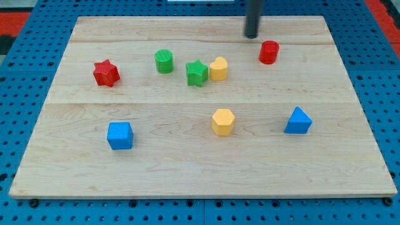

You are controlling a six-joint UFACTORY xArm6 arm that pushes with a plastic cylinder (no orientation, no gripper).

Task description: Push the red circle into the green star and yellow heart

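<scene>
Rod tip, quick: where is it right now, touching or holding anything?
My tip: no claw, holding nothing. It sits near the view's top, just up-left of the red circle, apparently not touching it.

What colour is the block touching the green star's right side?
Yellow: the yellow heart sits against the green star, seen in the camera view, the only one.
</scene>
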